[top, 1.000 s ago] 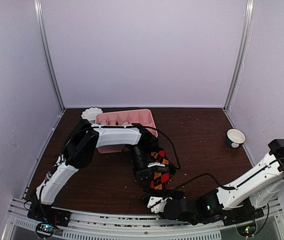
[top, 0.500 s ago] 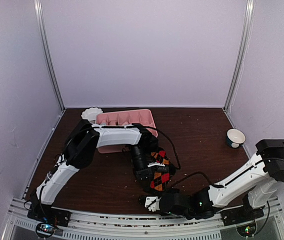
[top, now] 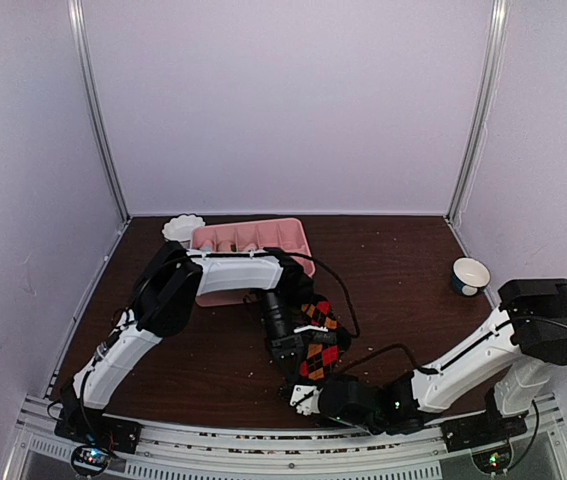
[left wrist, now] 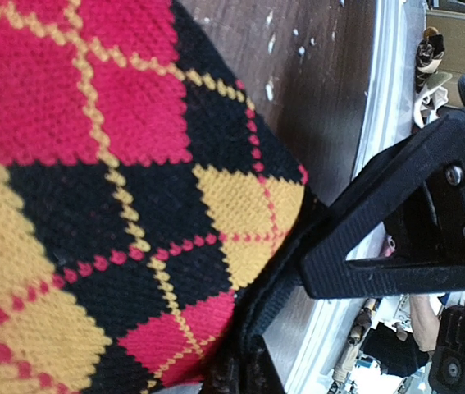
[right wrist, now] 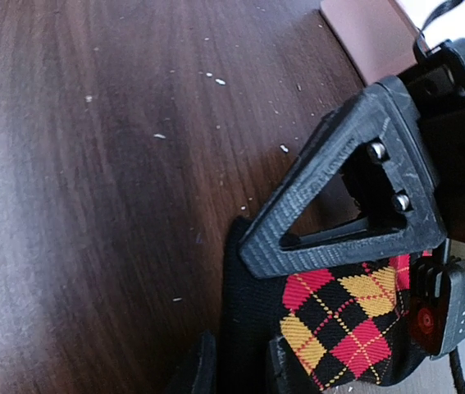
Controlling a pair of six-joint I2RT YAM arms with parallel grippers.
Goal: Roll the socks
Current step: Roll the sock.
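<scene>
Near the front edge of the table (top: 403,290), this side of the pink tray (top: 263,235), the argyle sock (top: 320,350) lies unrolled, so I judge the job barely begun. The bowl (top: 470,274) sits well apart. My left fingers (left wrist: 380,238) hold the sock, while my right fingers (right wrist: 202,365) straddle its black edge, pinching or not I cannot tell.

A pink tray (top: 253,235) sits near the back left corner of the dark wooden table (top: 393,260), with a small white scalloped dish (top: 182,227) touching its left end. A small bowl (top: 470,274) stands by the right edge, and pale crumbs (right wrist: 216,80) dot the wood.
</scene>
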